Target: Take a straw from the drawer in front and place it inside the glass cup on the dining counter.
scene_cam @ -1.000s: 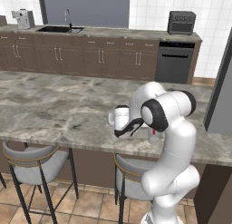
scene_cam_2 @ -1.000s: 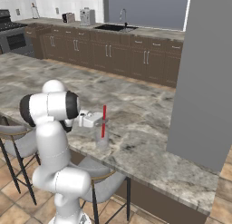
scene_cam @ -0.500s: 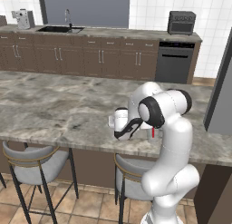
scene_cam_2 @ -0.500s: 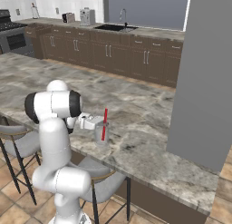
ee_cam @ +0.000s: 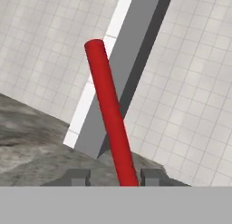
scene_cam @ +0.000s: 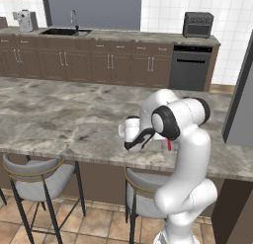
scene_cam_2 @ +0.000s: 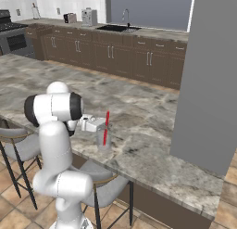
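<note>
The red straw stands leaning inside the clear glass cup near the front edge of the marble dining counter. My gripper sits level with the cup's rim, at the straw. In the hand view the straw rises slanted between my fingertips, closer to the right one, with a clear gap on its left side; the gripper is open. In the left base view only a bit of the straw peeks out behind my arm. The drawer is out of view.
Grey-cushioned stools stand under the counter's front edge. A tall grey block rises at the counter's right end. Behind are the wall cabinets with a sink and a toaster.
The straw has sunk slightly lower into the cup and now leans. The hand has barely shifted.
</note>
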